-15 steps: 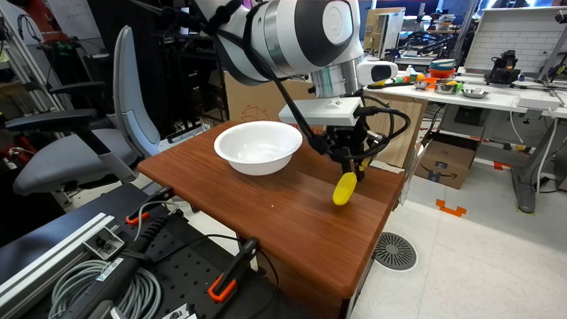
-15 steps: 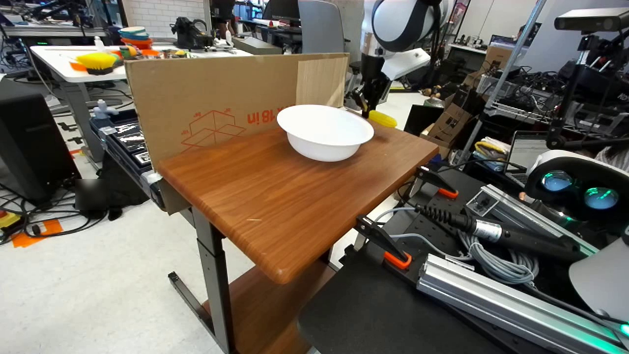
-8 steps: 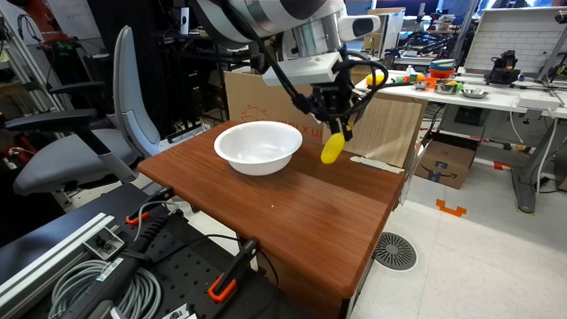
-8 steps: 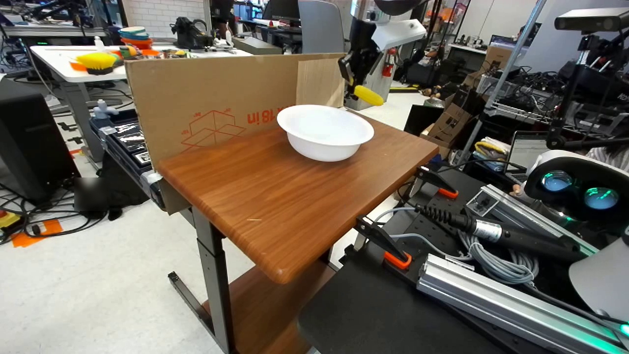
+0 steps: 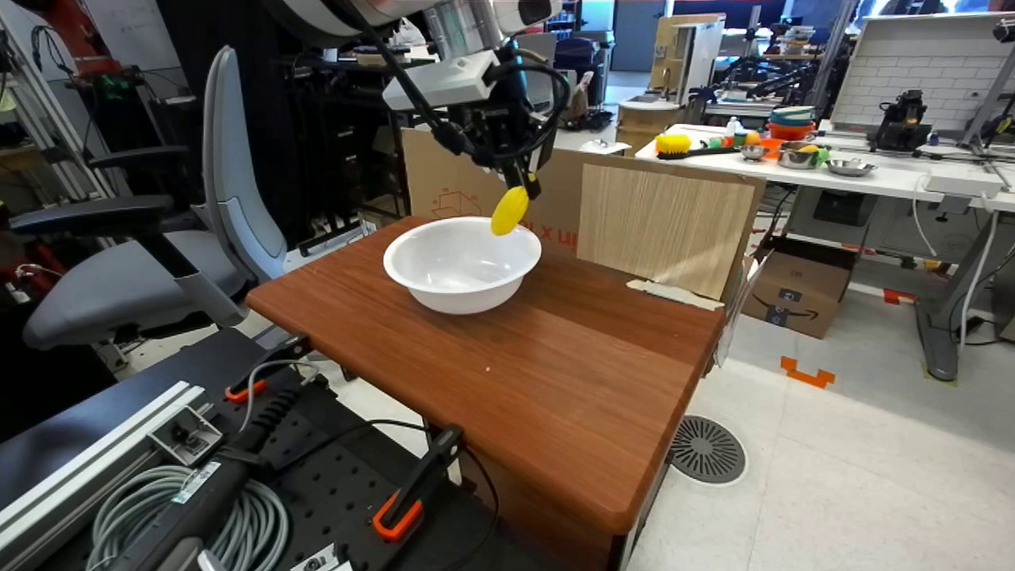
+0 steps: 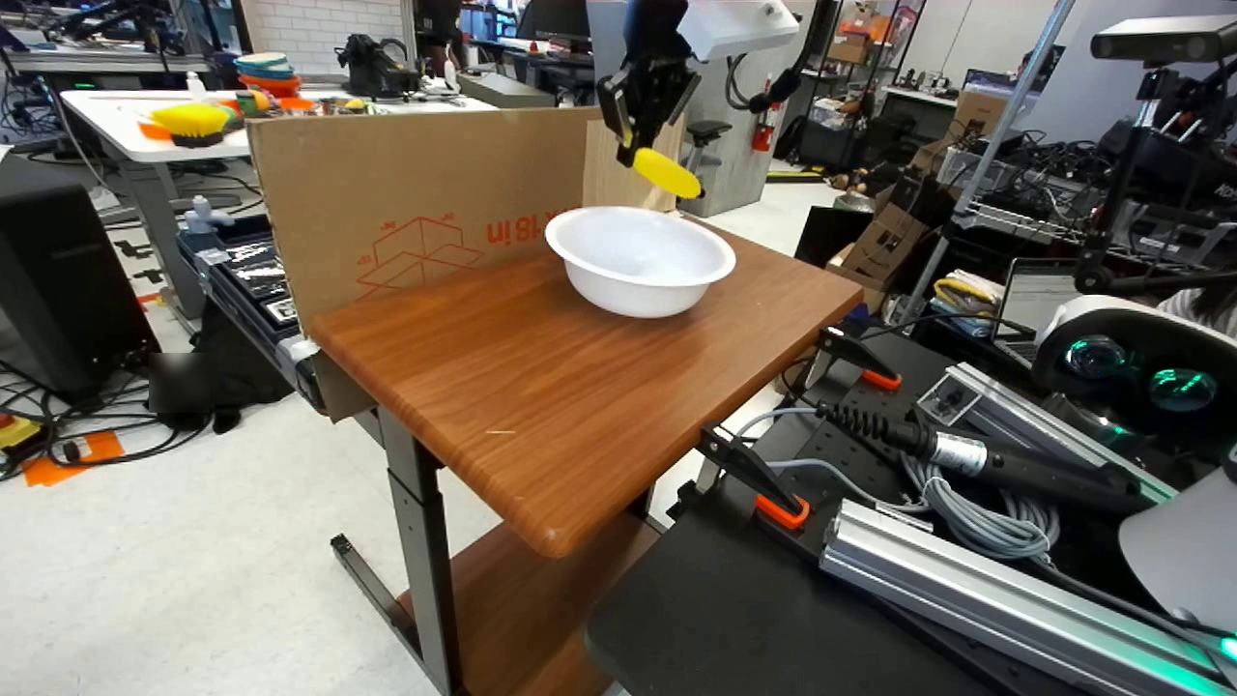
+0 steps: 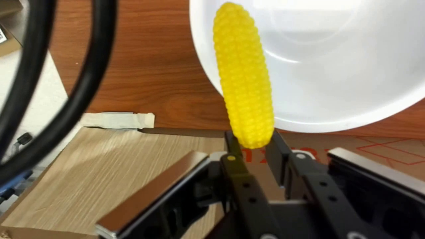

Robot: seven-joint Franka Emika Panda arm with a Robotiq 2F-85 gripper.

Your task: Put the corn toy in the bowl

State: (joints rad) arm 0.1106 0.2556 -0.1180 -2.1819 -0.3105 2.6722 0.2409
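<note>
The corn toy, bright yellow and oblong, shows in both exterior views [image 5: 510, 210] [image 6: 667, 173] and large in the wrist view [image 7: 244, 76]. My gripper [image 5: 524, 187] [image 6: 630, 158] [image 7: 254, 141] is shut on one end of it, and the toy sticks out tilted from the fingertips. The white bowl stands upright on the table in both exterior views [image 5: 464, 300] [image 6: 638, 298]. The toy is raised above the bowl's rim, over its edge beside the cardboard. In the wrist view the toy overlaps the rim of the bowl [image 7: 332, 89]. The bowl's visible inside holds nothing.
The brown wooden table [image 5: 555, 396] [image 6: 503, 387] has a cardboard panel [image 5: 666, 226] [image 6: 416, 193] upright along one edge. Black clamps [image 5: 420, 484] [image 6: 754, 474] with orange grips sit at the opposite edge, beside a black bench with cables. A grey chair [image 5: 238, 174] stands near.
My gripper has carried the corn toy up from low over the table and across to above the bowl's edge. The bowl has not moved.
</note>
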